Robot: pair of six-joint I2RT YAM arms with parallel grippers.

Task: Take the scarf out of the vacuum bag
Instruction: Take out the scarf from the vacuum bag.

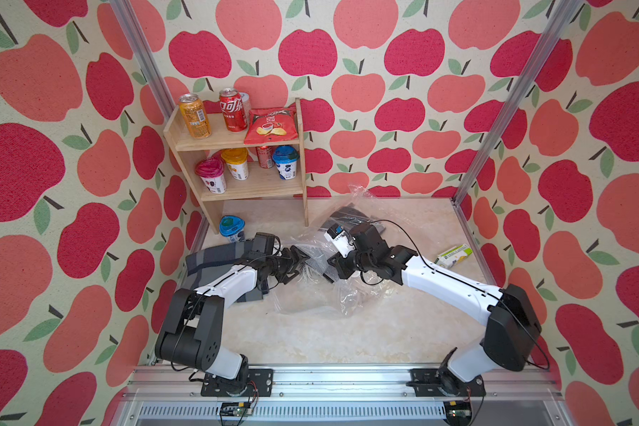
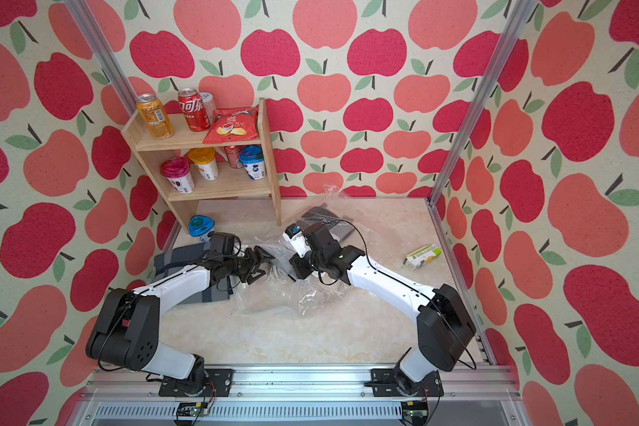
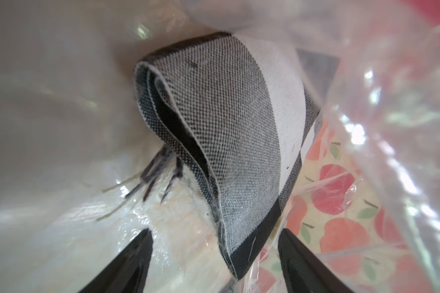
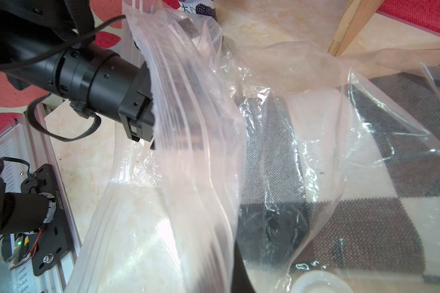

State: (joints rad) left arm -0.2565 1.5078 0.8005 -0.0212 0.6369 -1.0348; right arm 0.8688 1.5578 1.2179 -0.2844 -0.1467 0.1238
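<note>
On the left, a grey striped cloth [image 1: 209, 263] lies flat on the pale marbled desk [image 1: 310, 343], under the left arm. I can't tell if it belongs to this job.

The left arm reaches toward the middle. The left fingers [image 3: 135, 263] sit inside the open mouth of the big see-through crinkly plastic vacuum bag [image 1: 342, 300]. They stand apart, one on each side of a folded edge of the black, grey and white checked woven scarf [image 3: 226, 126]. They are not squeezing it. Some of the scarf's fringe strings lie on the plastic just beside that fold.

So the scarf is inside the vacuum bag. In both top views I see it as a dark patch through the plastic, running under the right arm toward the back of the desk.

The right fingers [image 4: 241, 274] are shut tight. They look pinched on the bag's top sheet near the mouth, holding it up so the mouth gapes. The small round white valve cap [image 4: 315, 282] sits close by them. Far to the right, a small green and white box [image 1: 454, 255] lies on the desk, well apart from the bag.

I think the job is about at its middle: the bag is open and the arm is in. What's left is to close on the scarf, pull it all out and put it down outside.
</note>
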